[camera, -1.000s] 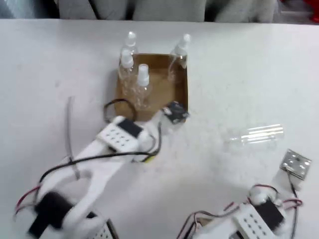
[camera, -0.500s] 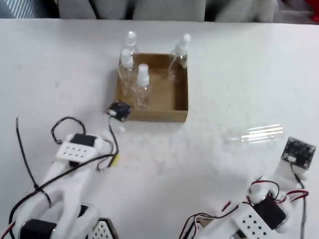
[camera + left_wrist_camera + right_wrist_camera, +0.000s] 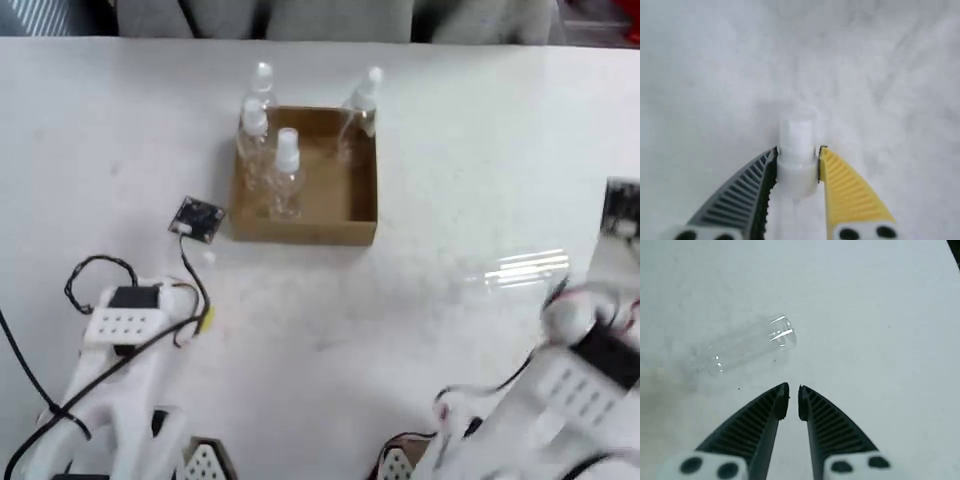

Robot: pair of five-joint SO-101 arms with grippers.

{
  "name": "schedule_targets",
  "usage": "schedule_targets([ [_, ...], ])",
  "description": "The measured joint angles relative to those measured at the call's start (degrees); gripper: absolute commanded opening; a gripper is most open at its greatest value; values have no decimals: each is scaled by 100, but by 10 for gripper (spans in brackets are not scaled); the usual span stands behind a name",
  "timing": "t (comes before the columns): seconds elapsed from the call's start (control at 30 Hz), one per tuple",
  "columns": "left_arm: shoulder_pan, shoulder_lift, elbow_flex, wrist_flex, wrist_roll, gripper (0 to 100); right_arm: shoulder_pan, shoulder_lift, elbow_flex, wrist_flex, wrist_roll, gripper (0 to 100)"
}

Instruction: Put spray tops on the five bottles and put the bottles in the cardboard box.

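High view: a brown cardboard box (image 3: 360, 205) sits on the white table (image 3: 450, 130) toward the far middle, and four clear plastic bottles (image 3: 287, 175) fitted with white spray caps stand upright inside it, three grouped on the left arm's side and one in the far corner on the right arm's side. A fifth clear plastic bottle (image 3: 520, 268) lies on its side on the table, well apart from the box, on the right arm's side. Right wrist view shows this bottle (image 3: 750, 345) uncapped, its open neck end turned away from the right gripper (image 3: 792, 396). That gripper's two black ribbed fingers are drawn almost together with only a thin slit between them and nothing in their grasp; the tips sit near the bottle's base but apart from it. Left wrist view shows the left gripper (image 3: 796, 150), one finger grey and one yellow, clamped on a white spray top (image 3: 796, 162) that stands upright between the tips over bare table. In the high view the left arm (image 3: 120, 320) lies on the near side, just beside the box's near corner.
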Motion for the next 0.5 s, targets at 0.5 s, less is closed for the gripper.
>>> schedule_targets([
  [0.5, 9, -26, 18, -123, 0, 50, -360, 3877, -2312, 914, 5837, 57],
])
